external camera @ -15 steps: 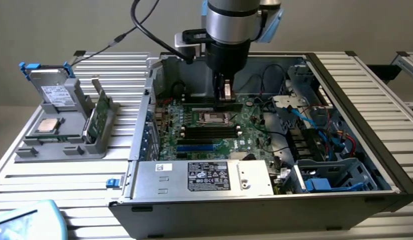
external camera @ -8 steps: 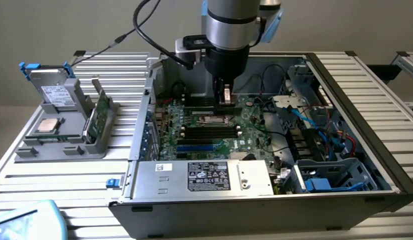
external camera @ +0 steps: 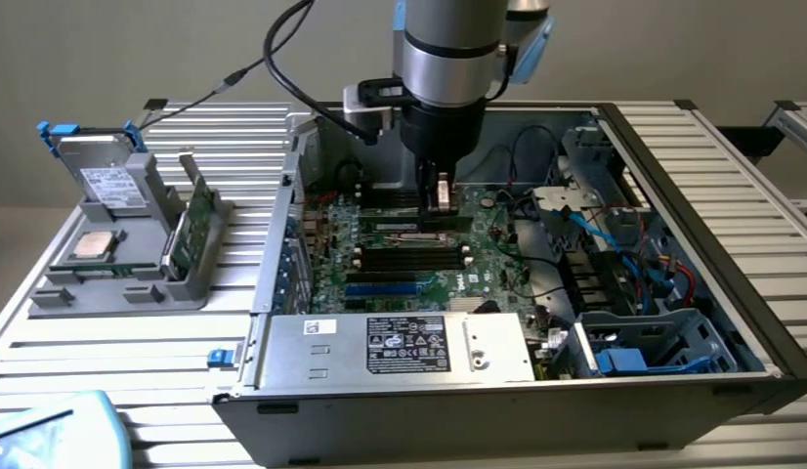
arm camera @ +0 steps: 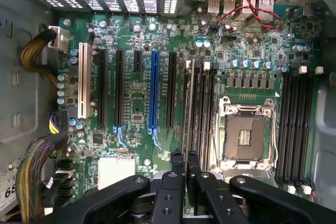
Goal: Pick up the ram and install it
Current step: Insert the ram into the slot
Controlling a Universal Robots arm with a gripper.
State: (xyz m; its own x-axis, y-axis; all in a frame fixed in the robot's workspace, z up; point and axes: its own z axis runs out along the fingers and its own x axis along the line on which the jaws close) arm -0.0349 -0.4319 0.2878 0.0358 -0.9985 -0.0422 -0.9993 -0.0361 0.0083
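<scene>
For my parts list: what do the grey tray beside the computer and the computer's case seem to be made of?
Grey tray: probably plastic, matte; uniform colour, thick moulded walls. Case: likely sheet metal; thin folded panels, dull grey inside, dark outside.

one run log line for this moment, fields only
stage: ram install | gripper: shut on ram | ram: lined up with memory slots beside cpu socket | seated: cannot tell
</scene>
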